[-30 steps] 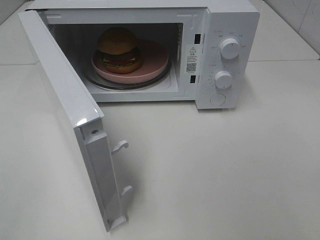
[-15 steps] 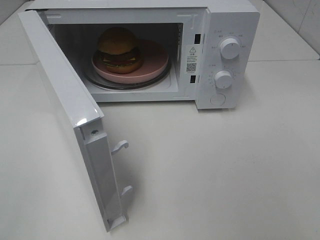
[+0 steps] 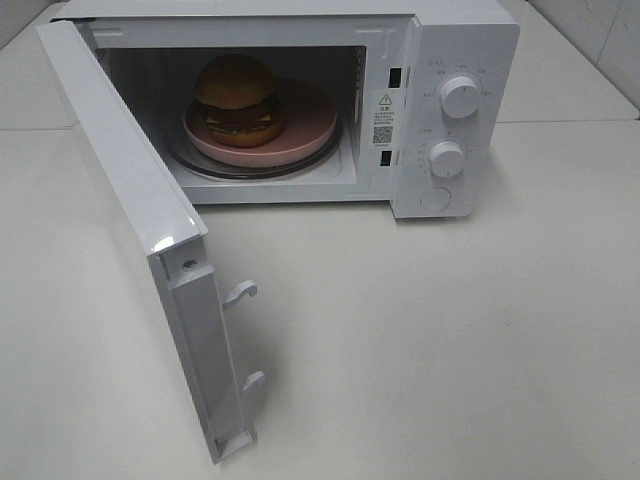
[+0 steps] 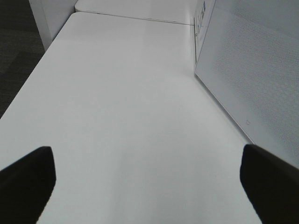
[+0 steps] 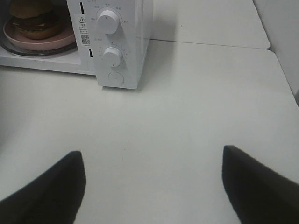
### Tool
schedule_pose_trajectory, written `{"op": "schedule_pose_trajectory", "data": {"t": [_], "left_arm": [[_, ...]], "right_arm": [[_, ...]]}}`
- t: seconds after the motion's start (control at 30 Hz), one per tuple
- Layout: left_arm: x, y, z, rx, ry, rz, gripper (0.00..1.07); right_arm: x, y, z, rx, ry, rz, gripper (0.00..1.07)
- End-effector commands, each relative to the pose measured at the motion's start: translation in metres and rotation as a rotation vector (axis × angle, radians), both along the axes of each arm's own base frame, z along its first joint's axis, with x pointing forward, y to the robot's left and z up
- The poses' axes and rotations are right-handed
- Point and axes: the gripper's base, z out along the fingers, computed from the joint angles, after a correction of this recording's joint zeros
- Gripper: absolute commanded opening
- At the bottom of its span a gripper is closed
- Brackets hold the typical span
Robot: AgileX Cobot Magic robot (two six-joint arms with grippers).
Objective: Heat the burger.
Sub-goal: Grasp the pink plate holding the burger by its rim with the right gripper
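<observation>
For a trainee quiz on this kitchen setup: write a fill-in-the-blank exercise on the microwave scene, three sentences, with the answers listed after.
1. Inside the white microwave oven, the glossy golden-brown burger rests on a round plate whose colour is ____.
2. The oven's white hinged door stands ____.
3. On the control panel, ____ round white knobs sit above a round white button.
Missing words: pink; open; two.

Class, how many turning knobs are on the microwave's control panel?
2. The upper knob sits near the top of the panel; the lower knob is directly beneath it, above a flat round button.
</observation>
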Motion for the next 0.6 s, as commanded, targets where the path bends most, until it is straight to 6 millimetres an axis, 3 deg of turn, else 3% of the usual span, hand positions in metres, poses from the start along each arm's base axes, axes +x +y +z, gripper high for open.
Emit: {"op": "schedule_pose_trajectory", "data": {"t": [0.03,0.37,0.6], "left_arm": [[-0.001,0.000,0.000,0.001,-0.009,0.002,1.00],[-0.001,0.000,0.000,0.001,-0.009,0.002,1.00],[-0.001,0.000,0.000,0.001,-0.009,0.002,1.00]], "right_arm": [[0.018,0.003,0.005,-0.021,0.023,0.010,0.80],[0.069,0.012,0.000,-0.118,0.128,0.083,0.78],[0.113,0.022,-0.019,-0.208,0.256,0.193,0.78]]}}
